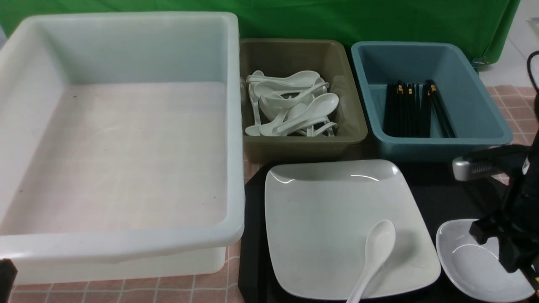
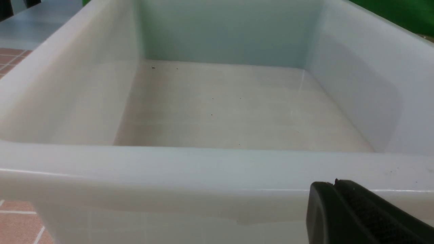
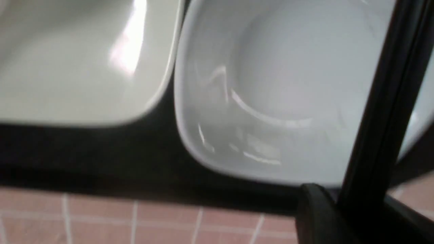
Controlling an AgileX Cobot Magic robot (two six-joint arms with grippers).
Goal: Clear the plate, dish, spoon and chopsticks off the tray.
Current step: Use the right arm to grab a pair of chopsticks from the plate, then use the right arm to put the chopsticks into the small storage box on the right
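Observation:
The black tray (image 1: 442, 189) holds the large white plate (image 1: 328, 210), with the white spoon (image 1: 376, 251) lying on its near right part. The small white dish (image 1: 469, 263) sits to the plate's right. My right gripper (image 1: 511, 252) hovers over the dish, shut on the black chopsticks (image 3: 383, 112); a gold band shows below it (image 1: 534, 281). In the right wrist view the gripper (image 3: 339, 200) is above the dish (image 3: 271, 84), with the plate's corner (image 3: 67, 67) and the tray (image 3: 101, 159) beside it. My left gripper (image 2: 335, 184) is shut and empty, in front of the white tub's near wall.
A big empty white tub (image 1: 126, 248) fills the left. An olive-brown tub (image 1: 303, 145) with several white spoons and a blue tub (image 1: 438, 147) with several black chopsticks stand behind the tray. A green curtain hangs at the back.

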